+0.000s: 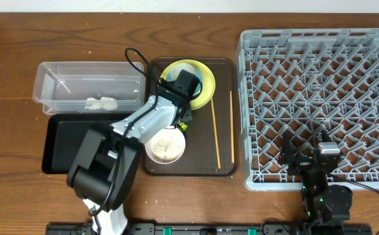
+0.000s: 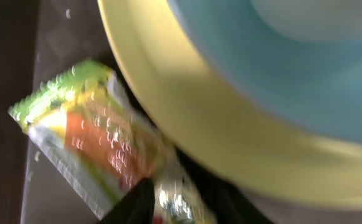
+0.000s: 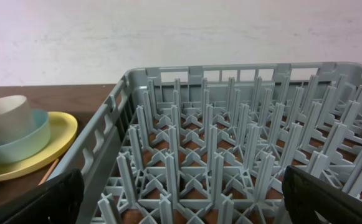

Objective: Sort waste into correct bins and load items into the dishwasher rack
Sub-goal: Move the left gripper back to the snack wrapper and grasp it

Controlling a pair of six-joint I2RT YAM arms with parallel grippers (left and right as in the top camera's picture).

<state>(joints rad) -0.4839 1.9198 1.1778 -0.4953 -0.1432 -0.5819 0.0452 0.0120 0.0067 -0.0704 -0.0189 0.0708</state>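
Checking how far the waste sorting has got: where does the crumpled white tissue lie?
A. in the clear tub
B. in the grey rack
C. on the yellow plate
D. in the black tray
A: the overhead view shows the crumpled white tissue lying inside the clear tub, against its near wall.

No lettering, brand, number or sign can be read in any view. The snack wrapper [image 2: 87,140] carries green, yellow and orange print, but it is too blurred to read.
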